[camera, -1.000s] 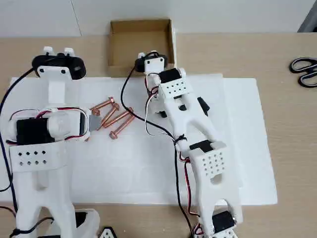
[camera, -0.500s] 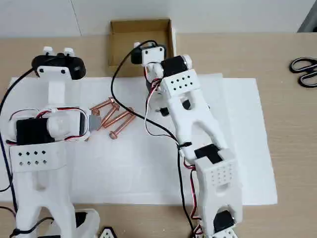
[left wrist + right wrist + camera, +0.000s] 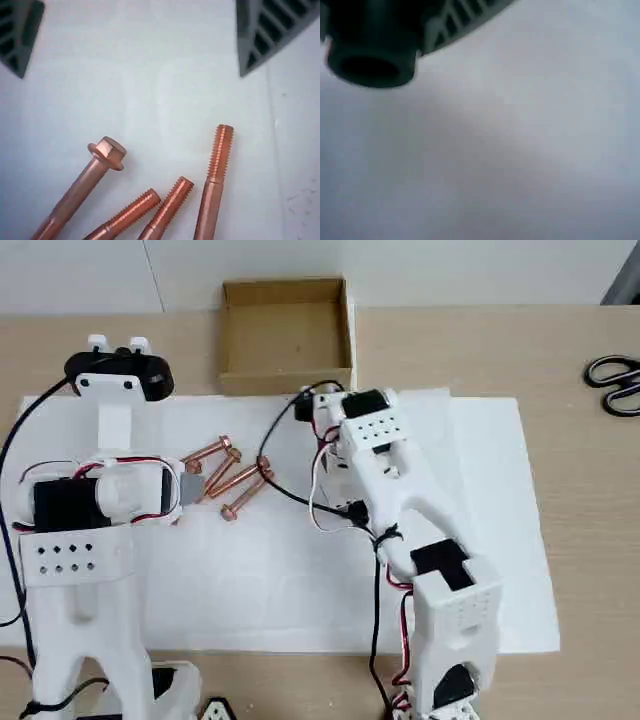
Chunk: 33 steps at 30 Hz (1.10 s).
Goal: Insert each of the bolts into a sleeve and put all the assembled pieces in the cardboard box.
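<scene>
- Progress, as I judge it: barely started. The cardboard box (image 3: 285, 340) looks empty, and no bolt shows inside a sleeve yet.
- Five copper bolts (image 3: 235, 478) lie loose on the white sheet (image 3: 250, 570) that covers the table (image 3: 480, 340). All of them are still to be joined to sleeves and then boxed.
- The left gripper (image 3: 131, 55) hangs released, its two dark fingers (image 3: 260, 35) spread wide. The bolts lie just below and ahead of it. Three threaded ends and one flanged head point toward the gap between the fingers, and nothing touches them.
- The right gripper (image 3: 395, 25) is clenched on what looks like a black sleeve (image 3: 370, 67). Its hollow end sticks out past the ribbed finger and is clear of the sheet beneath.
- From the right gripper, the box lies just ahead, past the sheet's far edge. The bolts are off to its side, toward the left arm.
- What is left: bring a bolt and the held sleeve together, repeat for the other bolts, and carry each pair to the box.
- Change: half a second ago the right gripper was out over the box's inside, and a second ago it was at the near wall. Now it has drawn back and sits over the sheet, short of the box.
- The left arm and the bolts have not shifted across these frames. The scissors (image 3: 612, 380) also lie where they were, well away from both grippers.
</scene>
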Each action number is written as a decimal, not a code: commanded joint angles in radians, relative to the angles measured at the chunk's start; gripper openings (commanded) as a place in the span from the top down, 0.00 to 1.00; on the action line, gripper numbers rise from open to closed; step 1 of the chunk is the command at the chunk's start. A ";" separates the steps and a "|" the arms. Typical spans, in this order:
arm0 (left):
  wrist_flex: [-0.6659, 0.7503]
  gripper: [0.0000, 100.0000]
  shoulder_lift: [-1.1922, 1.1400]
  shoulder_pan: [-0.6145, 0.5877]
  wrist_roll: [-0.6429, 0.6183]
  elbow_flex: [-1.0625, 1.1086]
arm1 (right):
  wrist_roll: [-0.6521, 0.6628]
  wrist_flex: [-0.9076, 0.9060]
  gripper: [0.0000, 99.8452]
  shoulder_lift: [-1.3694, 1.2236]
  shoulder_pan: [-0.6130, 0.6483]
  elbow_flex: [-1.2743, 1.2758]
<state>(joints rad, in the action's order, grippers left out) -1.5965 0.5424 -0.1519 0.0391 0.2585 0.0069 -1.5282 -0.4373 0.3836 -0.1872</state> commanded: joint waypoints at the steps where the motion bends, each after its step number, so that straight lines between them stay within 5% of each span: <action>1: 0.015 0.74 0.002 0.000 -0.008 -0.004 | -0.017 0.061 0.97 -0.024 -0.013 0.031; 6: 0.015 0.74 0.002 0.000 -0.008 -0.004 | -0.034 0.053 0.86 -0.105 -0.015 0.031; 18: 0.015 0.74 0.002 0.000 -0.005 -0.004 | -0.043 0.008 0.86 -0.064 -0.016 0.029; 22: 0.015 0.74 0.002 0.000 -0.005 -0.001 | -0.043 0.008 0.88 -0.061 -0.013 0.034; 26: 0.020 0.74 0.005 0.000 -0.003 0.038 | -0.037 0.008 1.00 -0.071 -0.012 0.034; 33: 0.017 0.74 0.003 0.005 -0.003 0.047 | -0.035 0.007 0.99 -0.041 -0.025 0.029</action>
<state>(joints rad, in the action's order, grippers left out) -1.5965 0.5424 -0.1519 0.0391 0.3122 -0.0253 -1.4975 -0.5048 0.3713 -0.1657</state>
